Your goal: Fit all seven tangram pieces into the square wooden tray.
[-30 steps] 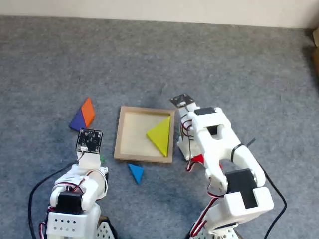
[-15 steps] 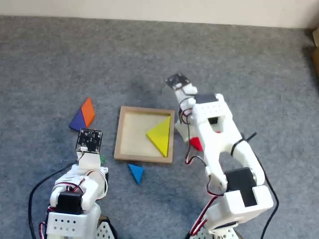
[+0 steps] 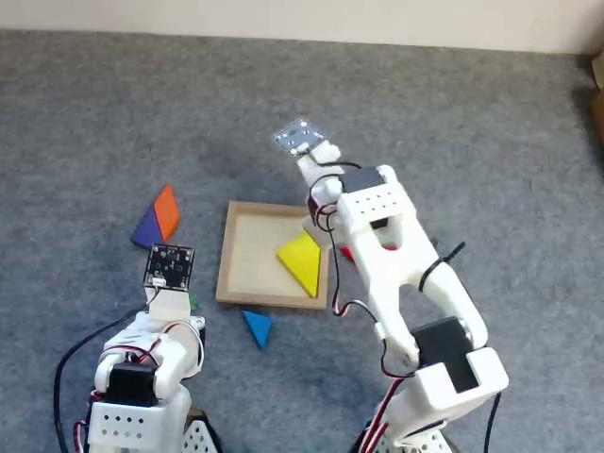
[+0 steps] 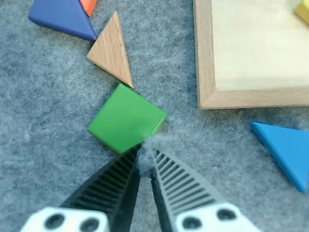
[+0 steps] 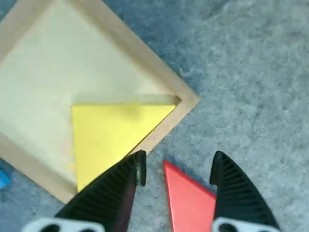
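The square wooden tray (image 3: 226, 253) lies mid-table with a yellow triangle (image 3: 302, 262) inside against its right rim. My right gripper (image 5: 179, 166) hangs open just outside the tray's corner (image 5: 186, 99), and a red triangle (image 5: 189, 200) lies on the carpet between its fingers. My left gripper (image 4: 145, 157) is shut and holds nothing, its tips at the edge of a green square (image 4: 126, 118). Beyond the square lie a plain wooden triangle (image 4: 112, 50) and a dark blue triangle (image 4: 63, 14). A light blue triangle (image 3: 257, 326) rests below the tray.
An orange piece (image 3: 166, 209) touches the dark blue triangle (image 3: 148, 228) to the left of the tray. The right arm (image 3: 377, 222) reaches over the tray's right side. Grey carpet stretches open at the back and far right.
The right arm has swung up and left, from beside the tray's right edge to over its far right corner. The visible bit of red now shows higher up. The left arm has not moved.
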Motion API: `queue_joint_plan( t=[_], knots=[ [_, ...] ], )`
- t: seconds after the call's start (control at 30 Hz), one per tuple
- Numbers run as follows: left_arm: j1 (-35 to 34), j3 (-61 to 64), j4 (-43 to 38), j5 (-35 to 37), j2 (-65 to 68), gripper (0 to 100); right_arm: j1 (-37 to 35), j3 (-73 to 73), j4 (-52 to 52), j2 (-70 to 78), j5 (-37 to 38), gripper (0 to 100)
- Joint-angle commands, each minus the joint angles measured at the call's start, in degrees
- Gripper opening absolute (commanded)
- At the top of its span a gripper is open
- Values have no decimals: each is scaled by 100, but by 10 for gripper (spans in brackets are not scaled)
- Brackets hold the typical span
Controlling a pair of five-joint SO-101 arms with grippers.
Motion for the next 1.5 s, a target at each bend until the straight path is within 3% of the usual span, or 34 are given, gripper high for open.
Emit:
queue_joint_plan(
  t=[0.0,0.1,0.23,0.43,0.8,0.97,1.13,1.47],
  knots=[
    [-4,119,35,26,-48,5,462,-295,-22,-84,413,214],
    [-4,119,35,26,-48,5,637,-13,171,-75,1064,214],
    [4,119,35,26,-48,5,681,400,171,-75,1354,224],
    [4,119,35,26,-48,5,646,567,163,-75,1380,382],
    [4,119,35,26,-48,5,708,215,163,1437,1407,381],
    [4,119,35,26,-48,5,998,-400,198,1807,1345,246],
    [4,119,35,26,-48,5,1182,-716,207,1842,369,178],
    [4,119,35,26,-48,5,1244,-1209,215,1815,-1811,182]
  ],
)
